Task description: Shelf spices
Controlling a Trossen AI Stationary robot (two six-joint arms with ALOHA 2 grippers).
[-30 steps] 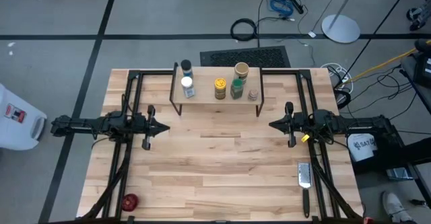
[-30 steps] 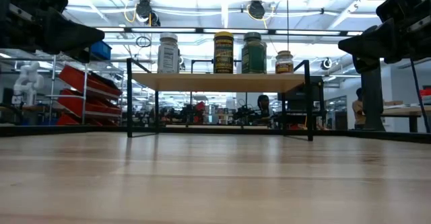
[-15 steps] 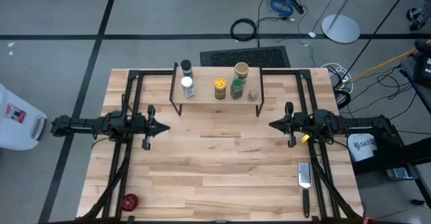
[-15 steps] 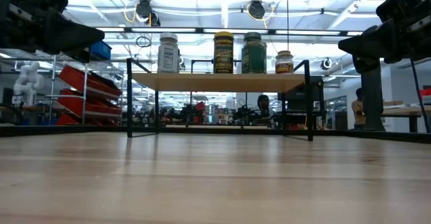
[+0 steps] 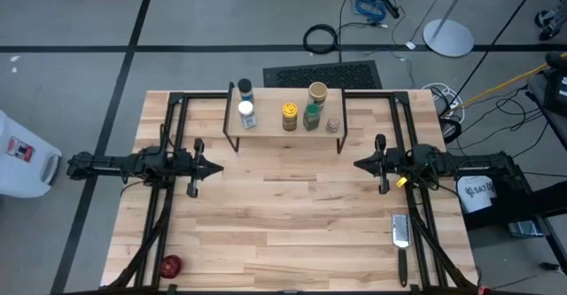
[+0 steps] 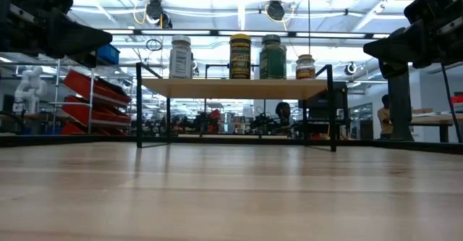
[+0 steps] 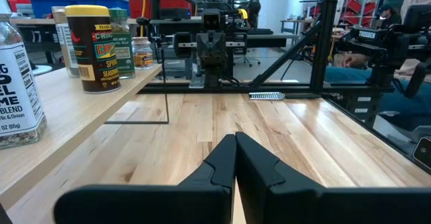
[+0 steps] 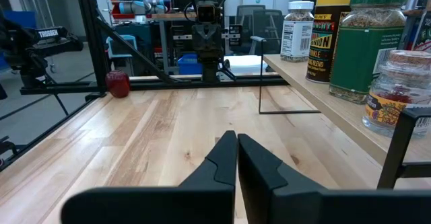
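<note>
Mid surface [image 5: 292,215] open between arms. Shelf [image 5: 282,128] with spices [image 5: 290,116] blocks far edge; grater [image 5: 400,231], red apple [image 5: 170,264] flank near corners.

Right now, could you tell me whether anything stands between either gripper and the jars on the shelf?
Nothing visible does. All six jars stand on the shelf. The left gripper and right gripper, jaws shut and empty, hover over bare table nearer than the shelf. The grater and red object lie well aside.
</note>
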